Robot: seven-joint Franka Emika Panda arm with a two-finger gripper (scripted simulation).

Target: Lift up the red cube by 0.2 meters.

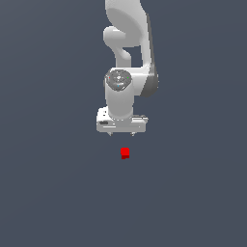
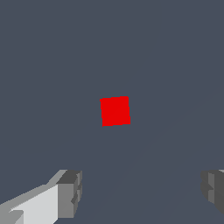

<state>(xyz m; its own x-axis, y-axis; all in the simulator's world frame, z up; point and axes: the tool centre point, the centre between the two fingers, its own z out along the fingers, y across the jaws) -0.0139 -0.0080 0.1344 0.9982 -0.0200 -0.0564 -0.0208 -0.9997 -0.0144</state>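
Observation:
The red cube is a tiny bright-red block with a darker shaded side, lying on the flat dark grey surface. In the exterior view it sits just below the white gripper, apart from it. The gripper hangs from the white arm, pointing down, with its two short fingertips spread wide. In the wrist view the red cube shows from above as a red square, and the gripper is open, with one grey finger pad and the other at the frame edge. Nothing is held.
The white arm rises above the gripper at the top of the exterior view. The dark grey surface spreads on all sides of the cube.

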